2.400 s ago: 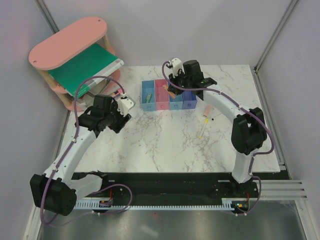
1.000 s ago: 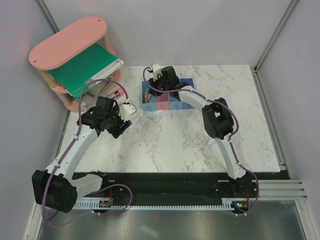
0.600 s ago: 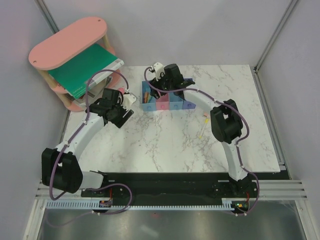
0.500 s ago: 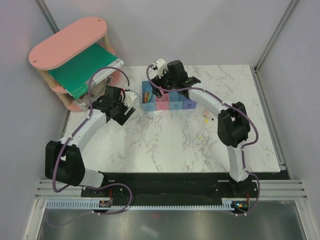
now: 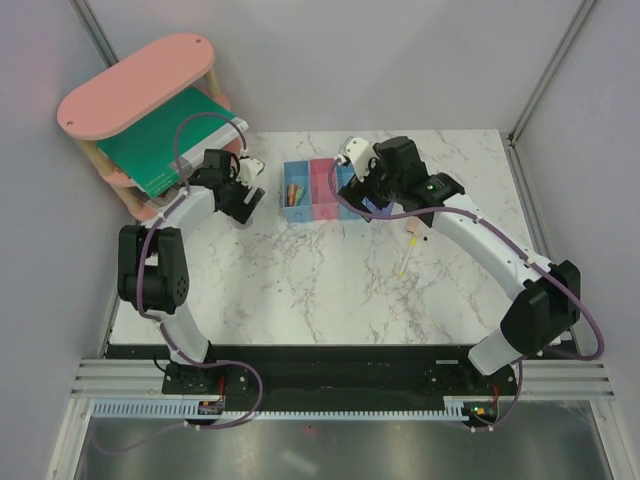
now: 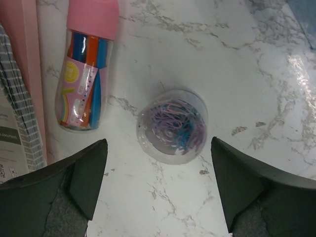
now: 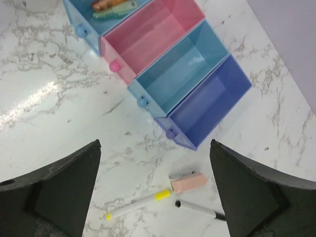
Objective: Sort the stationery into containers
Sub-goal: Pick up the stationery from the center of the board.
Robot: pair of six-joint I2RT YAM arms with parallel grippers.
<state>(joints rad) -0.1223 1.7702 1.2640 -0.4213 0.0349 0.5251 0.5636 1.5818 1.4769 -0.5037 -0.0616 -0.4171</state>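
The containers (image 7: 153, 37) are a joined row of light blue, pink, light blue and dark blue bins (image 5: 322, 188). Orange and mint-green stationery (image 7: 114, 6) lies in the end light blue bin. In front of the dark blue bin (image 7: 210, 96) lie a peach stick (image 7: 188, 181), a white pen with a yellow band (image 7: 140, 203) and a black-and-white pen (image 7: 197, 210). My right gripper (image 7: 155, 143) hangs open above them, holding nothing. My left gripper (image 6: 158, 142) is open just above a clear round tub of purple and blue paper clips beside a pink-capped tube (image 6: 86, 84).
The pink oval-topped shelf (image 5: 135, 85) with a green book (image 5: 170, 135) stands at the back left, its base (image 6: 29, 64) close to the tube. Grey walls close in the table on three sides. My right gripper (image 5: 375, 195) covers the right end of the bins from above.
My right gripper opened over the leftmost bin, left the orange stick there, and swung right toward the dark blue bin. My left arm swung toward the shelf and opened.
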